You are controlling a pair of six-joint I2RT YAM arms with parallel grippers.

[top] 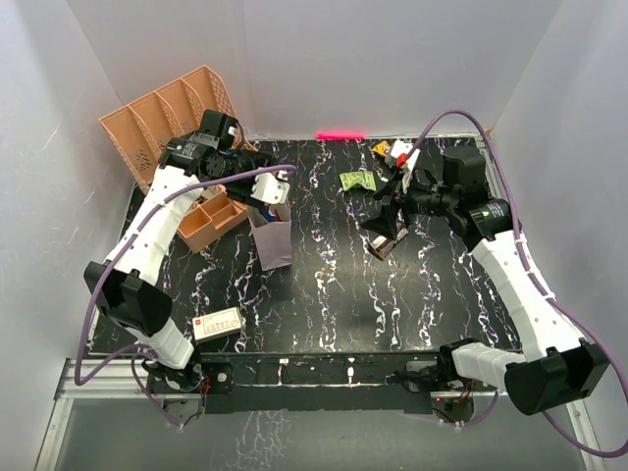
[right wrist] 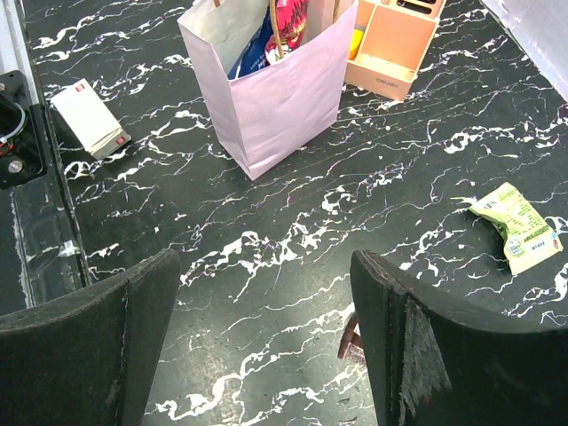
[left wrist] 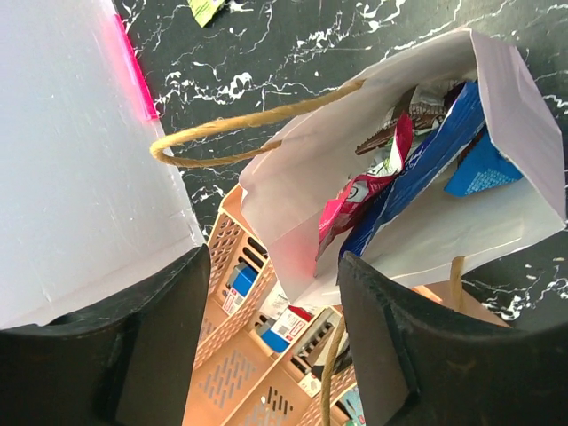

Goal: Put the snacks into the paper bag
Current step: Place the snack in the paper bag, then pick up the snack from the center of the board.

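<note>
The paper bag point(top: 274, 242) stands left of centre, open at the top. In the left wrist view the bag point(left wrist: 293, 177) holds a blue packet point(left wrist: 426, 160), a red packet point(left wrist: 355, 200) and a dark brown wrapper point(left wrist: 417, 115). My left gripper point(top: 263, 186) hovers over the bag's mouth, open and empty point(left wrist: 271, 266). My right gripper point(top: 385, 211) is open point(right wrist: 266, 266) well above the table, with a dark brown wrapper point(top: 385, 244) beside its right finger point(right wrist: 350, 336). A green packet point(top: 358, 181) lies behind it point(right wrist: 517, 227). A small yellow-brown wrapper lies at the back.
A tall peach slotted organiser point(top: 167, 116) stands at the back left, and a low peach organiser point(top: 211, 220) sits right beside the bag point(right wrist: 395, 44). A white box with a red mark point(top: 218, 324) lies near the front left edge point(right wrist: 90, 121).
</note>
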